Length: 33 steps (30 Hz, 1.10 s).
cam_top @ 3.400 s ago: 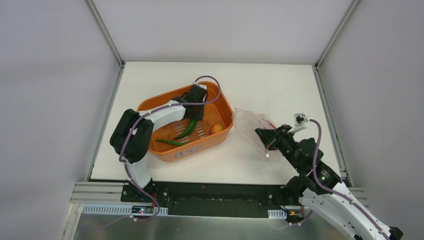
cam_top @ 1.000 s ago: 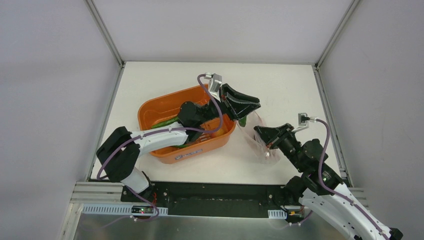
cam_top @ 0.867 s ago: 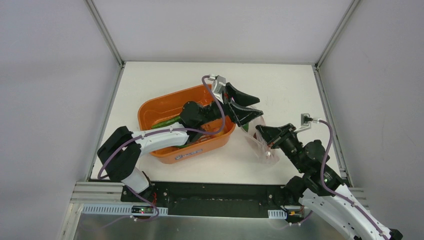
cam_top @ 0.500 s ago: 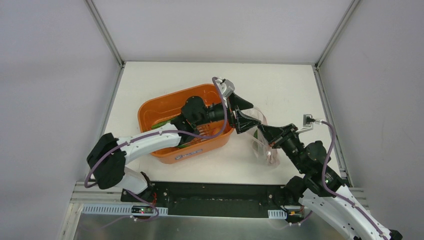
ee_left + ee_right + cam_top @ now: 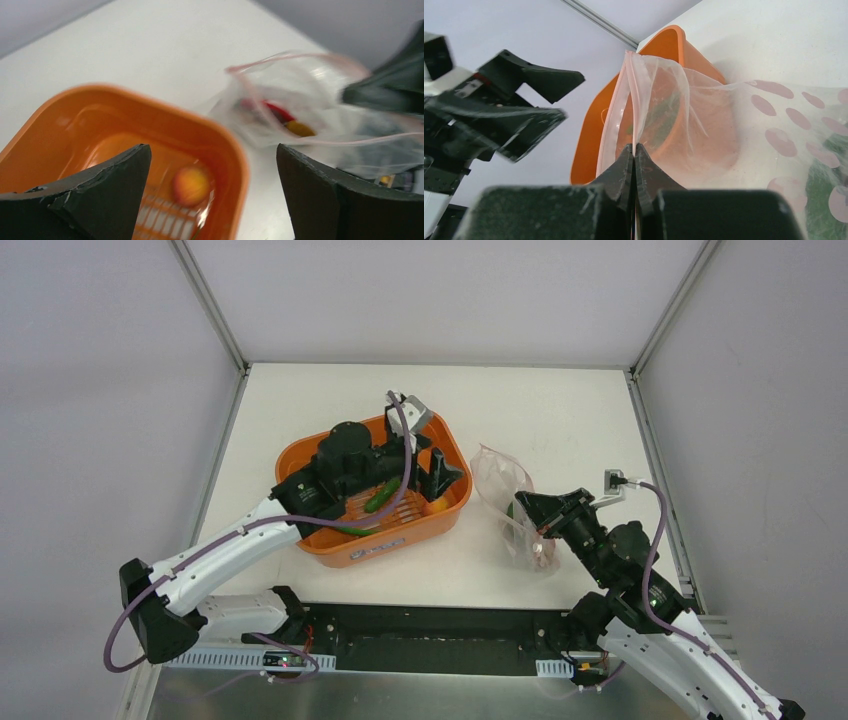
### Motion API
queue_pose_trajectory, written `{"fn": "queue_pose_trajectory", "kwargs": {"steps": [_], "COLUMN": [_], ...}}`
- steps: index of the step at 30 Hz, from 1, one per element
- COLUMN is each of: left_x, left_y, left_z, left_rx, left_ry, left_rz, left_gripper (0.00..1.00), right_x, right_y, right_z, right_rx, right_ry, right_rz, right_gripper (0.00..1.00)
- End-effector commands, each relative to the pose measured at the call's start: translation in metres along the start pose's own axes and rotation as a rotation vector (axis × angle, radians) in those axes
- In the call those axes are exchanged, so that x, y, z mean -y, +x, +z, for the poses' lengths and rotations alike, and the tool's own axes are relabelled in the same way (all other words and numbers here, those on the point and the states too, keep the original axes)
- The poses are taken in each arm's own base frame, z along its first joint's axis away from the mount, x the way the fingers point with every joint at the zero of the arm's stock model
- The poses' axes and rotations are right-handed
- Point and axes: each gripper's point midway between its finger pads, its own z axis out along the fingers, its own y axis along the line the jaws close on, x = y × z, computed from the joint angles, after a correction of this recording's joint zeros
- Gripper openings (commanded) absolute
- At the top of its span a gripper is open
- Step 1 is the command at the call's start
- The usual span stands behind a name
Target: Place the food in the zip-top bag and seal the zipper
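Left pincer (image 5: 212, 152) jaws apart, empty, over tub's (image 5: 365, 548) right end | right pincer (image 5: 634, 150) clamped on bag (image 5: 500, 475) mouth | bag on bench (image 5: 560, 410) beside tub, red chili (image 5: 277, 111) inside | green chilies (image 5: 381, 495) in tub

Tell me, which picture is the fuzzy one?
Left wrist view: the zip-top bag and orange tub look smeared, though the fingers of the left gripper look crisp. Right wrist view: the bag looks sharp. Top view: clear, evenly lit.
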Motion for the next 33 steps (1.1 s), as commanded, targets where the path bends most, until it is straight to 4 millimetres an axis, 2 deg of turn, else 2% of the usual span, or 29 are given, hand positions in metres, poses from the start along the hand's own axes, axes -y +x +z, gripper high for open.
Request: {"fn": "queue_pose_trajectory", "kwargs": {"steps": [1,5,8,11,13,18,26,31,33], "left_x": [-0.079,-0.131,-0.145,-0.154,-0.156,-0.158,-0.173,-0.175,-0.170], "left_y": [0.077,0.133,0.165,0.188,0.207,0.235,0.255,0.270,0.278], "left_z": [-0.035,-0.067,-0.083,-0.088,-0.083,-0.063,-0.038,-0.029,-0.025], "left_rx": [-0.326,-0.523,-0.690,-0.826,-0.898,-0.977,-0.959,-0.979,-0.993], "left_ry": [-0.307,-0.510,-0.534,-0.552,-0.537,-0.490,-0.507,-0.526,-0.506], "left_rz": [0.031,-0.017,-0.042,-0.043,-0.060,-0.110,-0.177,-0.235,-0.274], "left_gripper": [0.99,0.99,0.99,0.99,0.98,0.93,0.92,0.86,0.82], "right_x": [-0.012,-0.012,-0.011,-0.010,-0.009,-0.011,-0.007,-0.003,-0.002], "right_y": [-0.014,-0.013,-0.012,-0.013,-0.013,-0.013,-0.011,-0.010,-0.011], "right_z": [-0.001,-0.001,-0.001,-0.001,-0.001,-0.001,-0.002,-0.002,-0.002], "right_rx": [0.038,0.034,0.030,0.038,0.039,0.032,0.035,0.039,0.042], "right_ry": [-0.020,-0.020,-0.020,-0.016,-0.015,-0.017,-0.007,0.002,0.005], "right_rz": [-0.011,-0.004,-0.006,-0.003,-0.002,-0.001,0.002,0.006,0.005], "right_gripper": [0.00,0.00,0.00,0.00,0.00,0.00,0.00,0.00,0.00]}}
